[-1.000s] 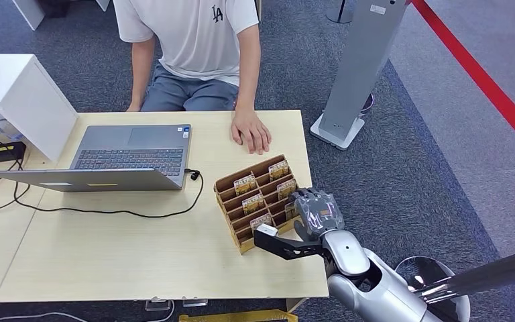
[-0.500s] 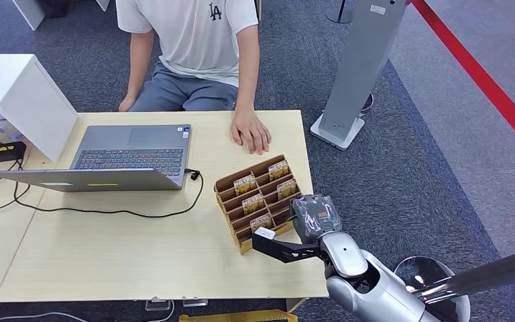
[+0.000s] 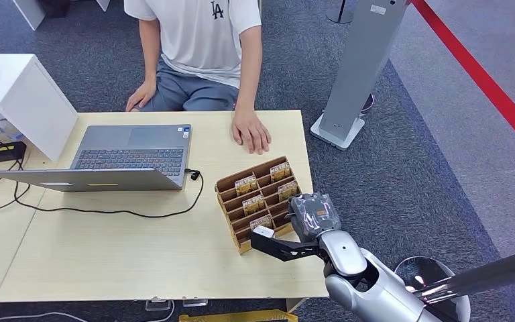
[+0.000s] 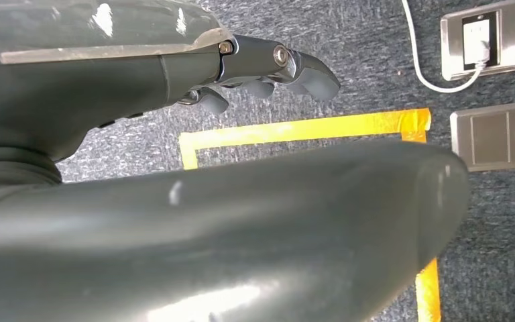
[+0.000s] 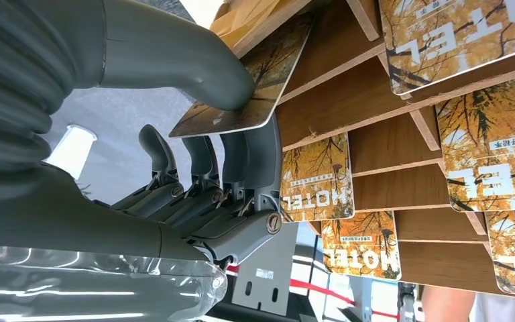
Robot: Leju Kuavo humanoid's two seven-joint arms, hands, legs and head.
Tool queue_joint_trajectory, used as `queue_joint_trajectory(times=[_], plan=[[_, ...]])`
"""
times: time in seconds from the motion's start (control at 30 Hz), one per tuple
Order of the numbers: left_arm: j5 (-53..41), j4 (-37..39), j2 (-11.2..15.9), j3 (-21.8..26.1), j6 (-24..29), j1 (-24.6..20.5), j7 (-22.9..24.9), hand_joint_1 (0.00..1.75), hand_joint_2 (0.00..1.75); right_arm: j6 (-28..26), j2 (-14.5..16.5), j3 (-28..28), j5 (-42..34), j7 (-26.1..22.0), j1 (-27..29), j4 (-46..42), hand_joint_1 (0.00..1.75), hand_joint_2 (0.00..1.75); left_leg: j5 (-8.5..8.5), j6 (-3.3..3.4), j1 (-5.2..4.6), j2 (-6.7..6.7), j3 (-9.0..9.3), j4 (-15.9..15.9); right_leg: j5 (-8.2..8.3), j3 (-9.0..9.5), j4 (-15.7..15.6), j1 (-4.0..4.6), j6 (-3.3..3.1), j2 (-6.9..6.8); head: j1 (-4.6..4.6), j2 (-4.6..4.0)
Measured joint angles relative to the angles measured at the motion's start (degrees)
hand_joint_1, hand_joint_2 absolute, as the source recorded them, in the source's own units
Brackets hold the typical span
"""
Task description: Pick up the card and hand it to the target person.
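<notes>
- Head view: the fingers of the right hand [image 3: 314, 216] are curling at the right side of the wooden card rack [image 3: 258, 199], which is sitting close to the table [image 3: 141, 255] right edge. Bare tabletop is lying between the rack and the person's hand [image 3: 251, 130].
- Left wrist view: the left hand [image 4: 174, 134] is hanging over carpet, fingers [image 4: 268, 74] loosely curled, holding nothing.
- Right wrist view: thumb and fingers [image 5: 248, 157] are pinching a card [image 5: 248, 84] with autumn-tree print, tilting out beside the rack's slots, next to cards reading HOTEL.

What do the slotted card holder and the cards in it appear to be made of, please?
Card holder: likely thin unfinished wood or fibreboard, going by its matte brown faces and raw edges. Cards: probably printed plastic or coated card, smooth with rounded corners; the one the right hand pinches stays flat.
</notes>
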Motion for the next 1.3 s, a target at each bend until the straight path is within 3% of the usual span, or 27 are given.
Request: queue_joint_trajectory(times=[0.33,0.7,0.9,1.13,1.27,1.3], plan=[[0.7,0.0,0.0,0.0,0.5,0.0,0.3,0.00,0.00,-0.7,-1.4,-0.3,-1.8,1.5,-1.8,-3.6,1.36,1.75,0.01,0.00,0.00,0.00,0.01,0.0,0.01,-0.01,0.0,0.00,0.00,0.01,-0.01,0.00],[1.4,0.1,0.1,0.0,0.2,0.3,0.4,0.00,0.00,-2.3,-5.7,-6.0,0.8,2.6,-6.4,-24.7,1.36,1.75,0.01,0.00,-0.01,0.00,0.03,0.0,0.03,0.00,0.0,0.00,0.01,0.01,-0.09,0.00],[1.4,0.1,0.0,0.0,-1.0,0.2,0.6,0.00,0.00,-7.6,-4.9,-5.9,0.7,-1.6,-6.3,-28.1,1.36,1.75,0.01,0.01,-0.01,0.00,0.02,0.0,0.03,0.01,0.0,0.00,0.01,0.02,-0.02,0.00],[1.5,0.1,-0.1,0.0,-3.6,0.2,-0.1,0.00,0.00,-12.5,-1.7,-4.5,0.6,-6.6,-5.5,-24.1,1.36,1.75,0.01,0.00,0.00,-0.01,0.01,0.0,0.03,0.03,0.0,0.00,0.01,0.02,-0.03,0.00],[1.7,0.1,-0.1,0.0,-5.5,0.2,-0.2,0.00,0.00,-13.2,0.2,-3.6,0.2,-7.6,-5.5,-20.2,0.88,1.75,0.01,0.00,0.00,-0.01,0.00,0.0,0.03,0.03,0.0,0.00,0.01,0.00,-0.06,0.00],[1.8,0.1,-0.1,0.0,-5.9,0.2,-0.2,0.00,0.00,-13.2,0.6,-3.4,0.1,-7.8,-5.5,-19.4,0.84,1.75,0.01,0.00,0.00,-0.01,-0.01,0.0,0.03,0.02,0.0,0.00,0.01,0.00,-0.03,0.00]])
